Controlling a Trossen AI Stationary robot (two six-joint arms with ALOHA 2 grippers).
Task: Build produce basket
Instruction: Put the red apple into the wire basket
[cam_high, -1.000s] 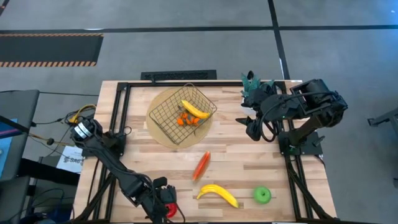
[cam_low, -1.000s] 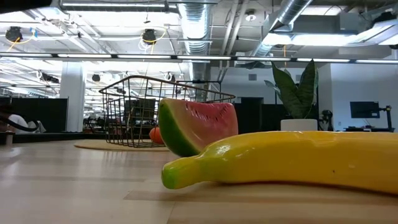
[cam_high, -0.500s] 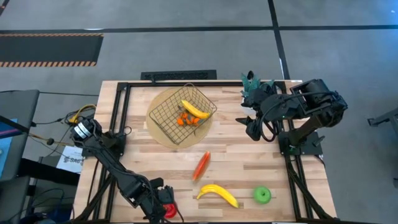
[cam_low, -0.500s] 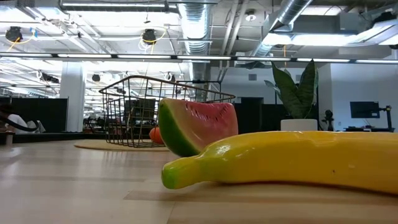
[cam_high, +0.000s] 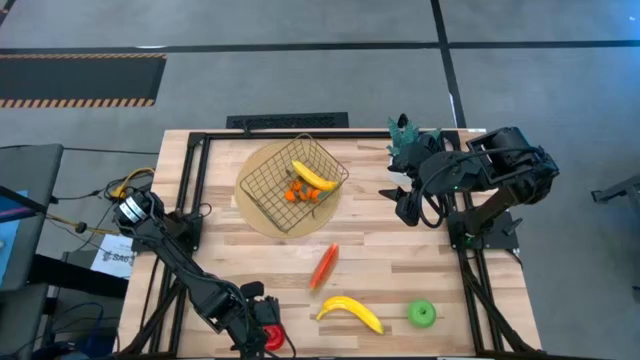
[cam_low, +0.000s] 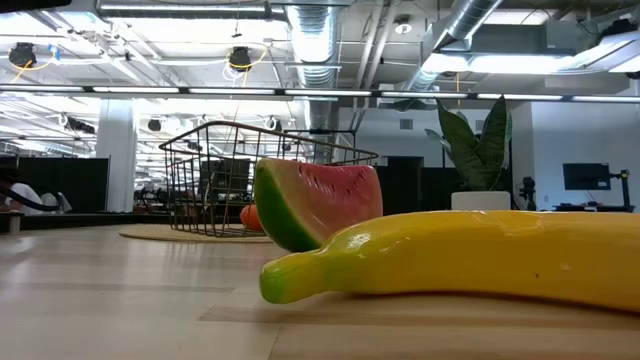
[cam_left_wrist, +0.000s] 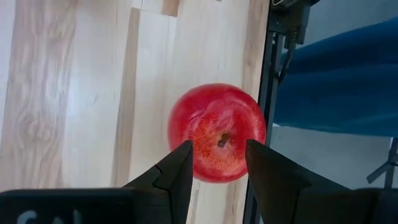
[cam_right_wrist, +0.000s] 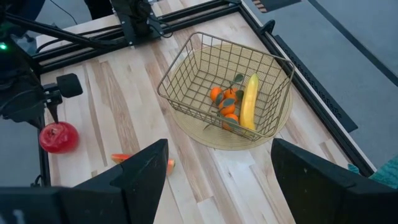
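Note:
The wire basket (cam_high: 293, 182) stands on a round tan mat and holds a yellow banana (cam_high: 313, 176) and small orange pieces (cam_high: 297, 193). On the table lie a red wedge with a green rind (cam_high: 323, 265), a second banana (cam_high: 350, 312) and a green apple (cam_high: 422, 314). The red apple (cam_left_wrist: 217, 132) rests on the table by its near edge, stem dimple up. My left gripper (cam_left_wrist: 217, 149) hangs over it, pointing down, fingers apart by less than the apple's width. My right gripper (cam_right_wrist: 219, 149) waits open at the table's right, right of the basket. My left gripper stands over the red apple's top (cam_left_wrist: 217, 121) from above, one fingertip (cam_left_wrist: 183, 158) on each side of the stem dimple. I cannot tell whether the tips touch the apple. The apple sits on the table.
A potted plant (cam_high: 405, 135) stands at the far right corner. Dark frame rails (cam_high: 195, 190) run along the table's left, right and far sides. The low view is filled by the near banana (cam_low: 470, 255) and the wedge (cam_low: 318, 203). Bare wood lies between basket and near fruit.

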